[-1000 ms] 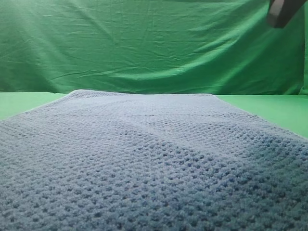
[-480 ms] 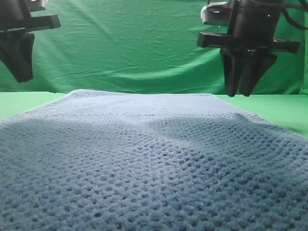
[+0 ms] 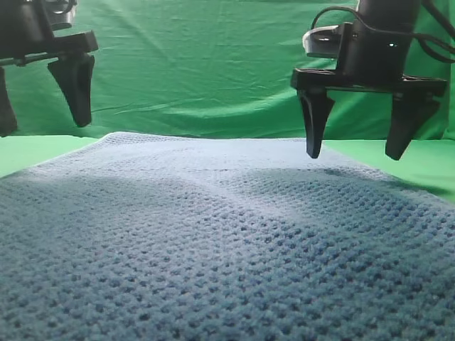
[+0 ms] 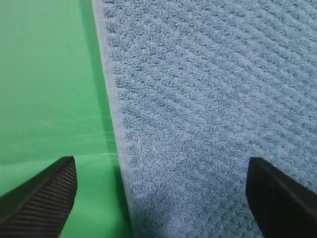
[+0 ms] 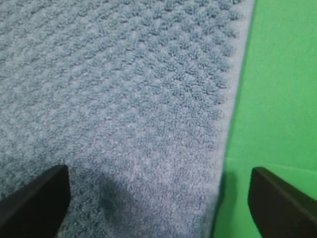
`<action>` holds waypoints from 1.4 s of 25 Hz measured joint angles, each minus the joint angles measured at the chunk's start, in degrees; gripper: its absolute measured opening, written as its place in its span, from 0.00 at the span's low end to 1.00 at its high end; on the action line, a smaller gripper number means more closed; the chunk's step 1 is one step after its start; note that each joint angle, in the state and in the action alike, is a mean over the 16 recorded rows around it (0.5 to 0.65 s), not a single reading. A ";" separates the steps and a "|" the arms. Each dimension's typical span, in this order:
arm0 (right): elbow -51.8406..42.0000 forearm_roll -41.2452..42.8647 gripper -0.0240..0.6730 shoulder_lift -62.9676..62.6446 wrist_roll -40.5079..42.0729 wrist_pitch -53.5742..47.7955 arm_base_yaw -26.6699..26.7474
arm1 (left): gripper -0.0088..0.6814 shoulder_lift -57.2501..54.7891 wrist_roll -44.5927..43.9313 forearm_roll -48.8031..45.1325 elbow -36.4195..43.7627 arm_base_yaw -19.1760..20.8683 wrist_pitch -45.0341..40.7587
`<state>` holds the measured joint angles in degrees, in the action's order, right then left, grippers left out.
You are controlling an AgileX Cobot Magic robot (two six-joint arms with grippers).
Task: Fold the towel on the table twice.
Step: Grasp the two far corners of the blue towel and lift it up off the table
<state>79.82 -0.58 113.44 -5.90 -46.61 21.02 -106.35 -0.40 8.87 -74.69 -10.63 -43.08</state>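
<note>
Towel (image 3: 213, 241) lies flat and unfolded on the table (image 3: 28, 150) in the exterior high view, filling the foreground and running away from the camera to a far edge in front of the wrinkled green backdrop (image 3: 213, 64). The left gripper (image 3: 39, 103) hangs above the far left corner with its jaws spread wide, one finger cut off by the frame edge. The right gripper (image 3: 359, 142) hangs over the far right corner, also wide open and holding nothing, its tips close above the cloth but apart from it.

From the left wrist view, the left gripper's (image 4: 158, 198) two fingertips straddle the towel's (image 4: 213, 99) left side hem: one tip is over bare table (image 4: 44, 74), the other over the weave. The hem runs up the picture, roughly square to the line between the tips.

From the right wrist view, the right gripper (image 5: 163, 203) mirrors this. The towel's (image 5: 114, 89) right hem passes between its spread tips, with green table (image 5: 282, 74) under the outer one.

Each arm looks set to drop straight onto its own edge, so no fold appears to be started yet.
</note>
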 joint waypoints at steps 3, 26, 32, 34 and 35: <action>0.03 0.50 0.98 0.62 -0.47 0.32 -0.22 | 0.92 -1.08 0.19 -0.20 -0.09 0.00 0.30; 1.18 1.83 0.75 4.15 -0.74 2.36 -0.71 | 0.87 -7.82 0.43 -4.59 -1.66 -1.73 1.90; 1.63 0.80 0.44 4.78 -0.88 2.02 -0.69 | 0.63 -9.00 0.01 -4.37 -2.61 -2.45 -0.10; 1.74 0.40 0.34 4.95 -0.93 1.92 -0.67 | 0.52 -9.38 -0.15 -3.97 -2.92 -2.57 -0.81; 1.78 0.21 0.29 5.02 -0.95 1.87 -0.67 | 0.47 -9.56 -0.23 -3.76 -3.08 -2.62 -1.16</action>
<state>81.60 -0.37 118.46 -6.86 -44.75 20.35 -115.91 -0.64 5.11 -77.78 -13.24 -44.25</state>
